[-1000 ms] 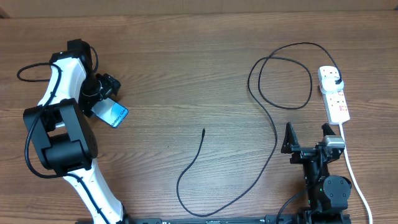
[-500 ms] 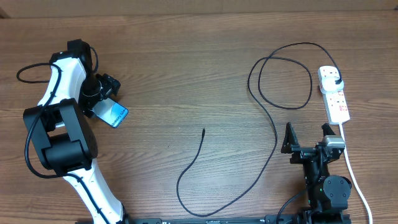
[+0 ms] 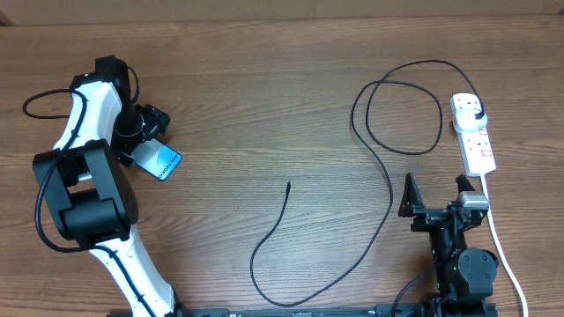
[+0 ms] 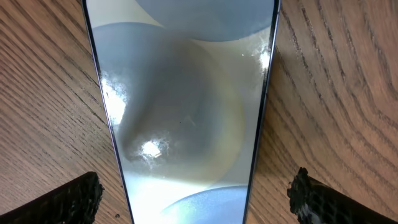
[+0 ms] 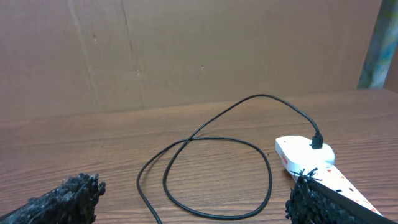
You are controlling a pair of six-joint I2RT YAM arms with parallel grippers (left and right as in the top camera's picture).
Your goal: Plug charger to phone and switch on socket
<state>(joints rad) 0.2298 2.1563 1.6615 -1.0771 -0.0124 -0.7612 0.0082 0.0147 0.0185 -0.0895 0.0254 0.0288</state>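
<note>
The phone [image 3: 162,163] lies flat on the table at the left with its light-blue screen lit. My left gripper [image 3: 150,141] hovers over it, open. In the left wrist view the phone [image 4: 186,106] fills the middle, and the gripper [image 4: 196,199] straddles its near end with both fingers clear of its edges. The charger [image 3: 388,176] is a thin black cable looping across the table to a loose connector tip [image 3: 289,185]. Its plug head [image 3: 476,108] sits in the white socket [image 3: 476,145] at the right. My right gripper [image 3: 436,195] stands open near the front edge, short of the socket [image 5: 305,152] and the cable loop [image 5: 270,177].
The socket's white lead [image 3: 502,246] runs down past the right arm's base. A thin black robot cable [image 3: 40,99] loops at the far left. A brown cardboard wall [image 5: 186,50] backs the table.
</note>
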